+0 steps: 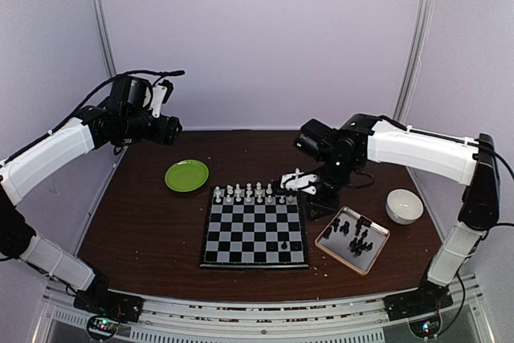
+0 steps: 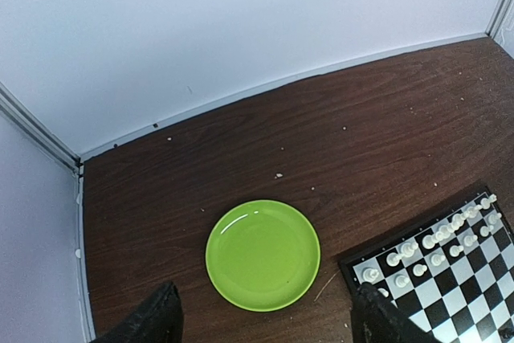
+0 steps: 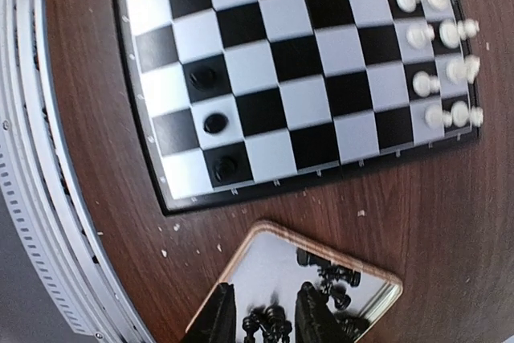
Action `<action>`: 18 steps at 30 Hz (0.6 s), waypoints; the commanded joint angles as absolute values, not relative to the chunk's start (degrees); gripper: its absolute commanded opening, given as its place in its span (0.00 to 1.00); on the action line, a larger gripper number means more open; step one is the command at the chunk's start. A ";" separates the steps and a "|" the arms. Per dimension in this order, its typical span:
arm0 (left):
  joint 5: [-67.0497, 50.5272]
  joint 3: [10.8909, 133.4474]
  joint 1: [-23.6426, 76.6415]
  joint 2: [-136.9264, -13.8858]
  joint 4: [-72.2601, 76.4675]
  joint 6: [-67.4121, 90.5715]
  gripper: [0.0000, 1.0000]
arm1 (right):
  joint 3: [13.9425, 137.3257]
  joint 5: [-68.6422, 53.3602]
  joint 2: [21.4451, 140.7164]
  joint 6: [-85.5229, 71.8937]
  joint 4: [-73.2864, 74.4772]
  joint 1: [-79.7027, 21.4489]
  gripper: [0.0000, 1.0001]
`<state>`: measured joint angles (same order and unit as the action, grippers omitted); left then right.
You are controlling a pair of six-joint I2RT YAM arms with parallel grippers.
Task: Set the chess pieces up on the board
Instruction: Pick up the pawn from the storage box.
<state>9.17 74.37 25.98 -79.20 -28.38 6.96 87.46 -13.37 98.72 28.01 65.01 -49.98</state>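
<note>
Since the white pieces [image 1: 247, 193] fill the two far rows of the board [image 1: 241, 238], the work left is with the black pieces [image 3: 269, 328]. Most of these lie in a dark clump in the tray [image 3: 257, 259], just beside the board's near right corner. Three placed pieces [image 3: 214, 124], also black, stand in a line on the second row from the near edge, at its right end.

The right gripper [image 3: 265, 303] hangs over the tray with its fingers apart. The clump lies below and between them, and the gap looks wider than any one piece, so I judge nothing is clamped. From the tray the empty near squares lie to the robot's left, so the carry should be a short one that way.

The right arm is plainly the nearer. The left gripper [image 2: 265, 311] is held high over the green plate [image 2: 263, 255] on the far left of the table [image 2: 385, 134], its fingers wide apart and empty, well apart from the tray.

The tray's lower part is cut off in the right wrist view, and the pieces overlap, so their number, kind and lie cannot be told; no single long axis can be picked out. How high the fingers stand above the tray is unclear, since the top view shows them dark against dark wood. The white pieces are blurred in the wrist view.
</note>
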 commanded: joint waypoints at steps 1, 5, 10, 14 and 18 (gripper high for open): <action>8.18 74.88 26.14 -79.63 -26.59 7.49 0.74 | 79.29 -12.62 93.91 27.17 63.05 -43.19 0.27; 8.24 74.97 26.11 -79.76 -26.63 7.49 0.74 | 72.61 -11.05 89.94 27.10 61.28 -36.41 0.26; 8.35 74.97 26.16 -79.87 -26.63 7.52 0.74 | 65.40 -9.47 86.88 26.83 58.88 -32.71 0.26; 8.01 74.98 26.14 -80.07 -26.63 7.51 0.74 | 61.58 -8.20 86.63 27.25 58.08 -32.43 0.26; 7.90 74.98 26.18 -80.11 -26.63 7.58 0.74 | 59.77 -10.12 87.33 28.59 58.18 -32.51 0.29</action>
<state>8.73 74.37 25.98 -79.77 -28.38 7.03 61.04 -10.00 87.39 27.81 59.33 -32.71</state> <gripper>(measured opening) 0.736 0.279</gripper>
